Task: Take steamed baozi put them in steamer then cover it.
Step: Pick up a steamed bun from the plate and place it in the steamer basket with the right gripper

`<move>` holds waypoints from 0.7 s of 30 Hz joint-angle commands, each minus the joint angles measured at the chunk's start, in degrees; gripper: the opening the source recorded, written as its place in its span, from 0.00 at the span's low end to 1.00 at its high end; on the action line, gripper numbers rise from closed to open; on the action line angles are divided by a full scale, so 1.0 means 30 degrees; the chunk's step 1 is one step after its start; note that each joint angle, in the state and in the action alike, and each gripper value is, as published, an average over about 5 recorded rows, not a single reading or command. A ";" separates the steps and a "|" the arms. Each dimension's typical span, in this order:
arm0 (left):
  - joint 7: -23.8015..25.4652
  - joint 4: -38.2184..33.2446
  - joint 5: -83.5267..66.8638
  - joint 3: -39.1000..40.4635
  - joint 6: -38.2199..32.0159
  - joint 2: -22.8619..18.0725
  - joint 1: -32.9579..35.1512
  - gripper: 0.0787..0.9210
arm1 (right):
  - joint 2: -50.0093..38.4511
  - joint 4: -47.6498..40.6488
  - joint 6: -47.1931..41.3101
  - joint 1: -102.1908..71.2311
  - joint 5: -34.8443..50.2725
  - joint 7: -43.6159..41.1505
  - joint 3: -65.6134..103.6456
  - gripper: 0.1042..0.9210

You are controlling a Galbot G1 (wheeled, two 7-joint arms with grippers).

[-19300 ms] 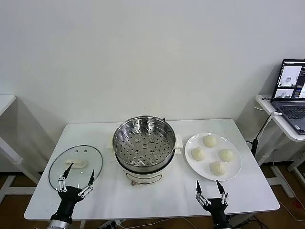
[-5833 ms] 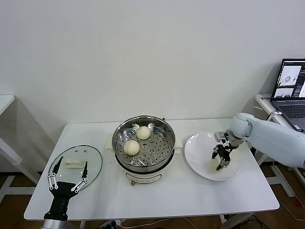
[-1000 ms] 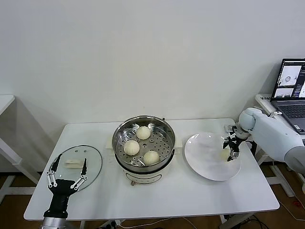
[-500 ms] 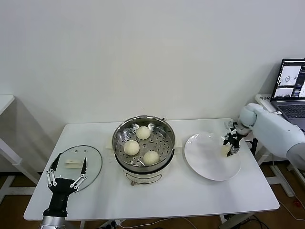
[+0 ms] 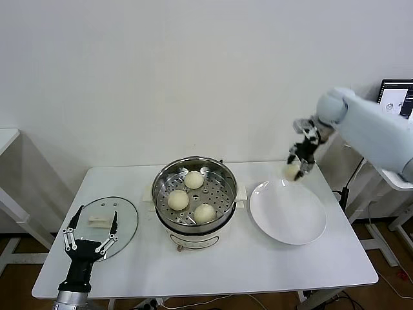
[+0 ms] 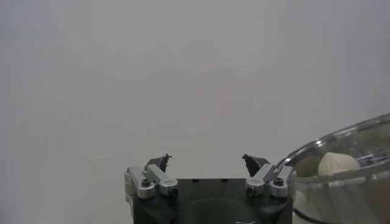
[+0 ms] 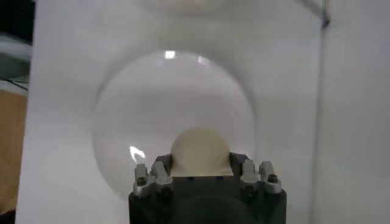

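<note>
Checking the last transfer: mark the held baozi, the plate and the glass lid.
held baozi [image 7: 200, 150], right wrist view, its rounded top.
plate [image 5: 287, 216], head view, its bare middle.
glass lid [image 5: 102, 221], head view, its white handle.

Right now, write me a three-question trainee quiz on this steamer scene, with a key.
1. True or false: the right gripper holds a baozi lifted above the white plate.
2. How many baozi lie in the steamer?
3. Where is the cover? A) on the steamer; B) flat on the table by the open left gripper; C) on the plate.

Key: 1 true; 2 three; 3 B.
</note>
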 commanded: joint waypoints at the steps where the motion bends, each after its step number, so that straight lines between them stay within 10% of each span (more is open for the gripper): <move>1: -0.0050 -0.0084 0.0047 0.0057 -0.0015 0.0116 -0.0056 0.88 | 0.3218 0.3269 -0.2047 0.4824 0.5758 0.0411 -0.4329 0.67; 21: -0.0182 0.0136 -0.0005 -0.0025 -0.0063 0.0187 -0.0332 0.88 | 0.7719 0.3106 -0.2970 0.2043 0.4997 0.3879 -0.6126 0.66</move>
